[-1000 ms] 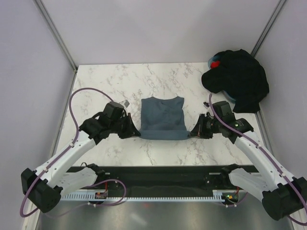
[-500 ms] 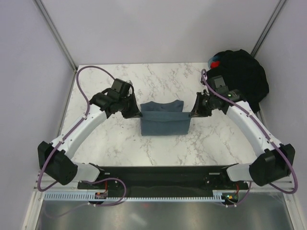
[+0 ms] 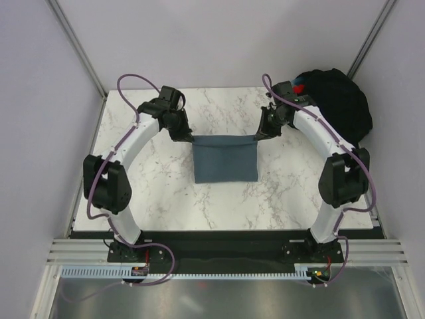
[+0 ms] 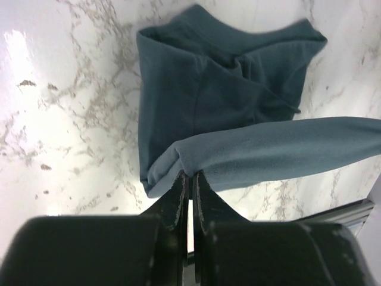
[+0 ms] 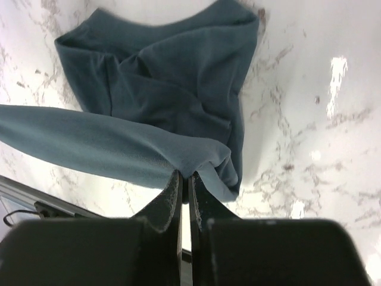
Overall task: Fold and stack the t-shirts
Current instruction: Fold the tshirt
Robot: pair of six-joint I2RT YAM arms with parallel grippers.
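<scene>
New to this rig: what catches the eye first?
A blue-grey t-shirt lies at centre, its far edge held taut between the left end effector and the right end effector, each shut on a corner. A heap of black t-shirts sits by the far right corner of the table.

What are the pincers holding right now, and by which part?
The blue-grey t-shirt: left pincer and right pincer each pinch one end of its lifted edge.

The left arm (image 3: 136, 139) and right arm (image 3: 324, 138) had white link shells and black joint housings. A purple cable (image 3: 121, 80) ran along each, looping free near the wrist. The left gripper (image 4: 189, 179) and right gripper (image 5: 185, 177) bore slim, scuffed black fingers (image 4: 177, 199).
</scene>
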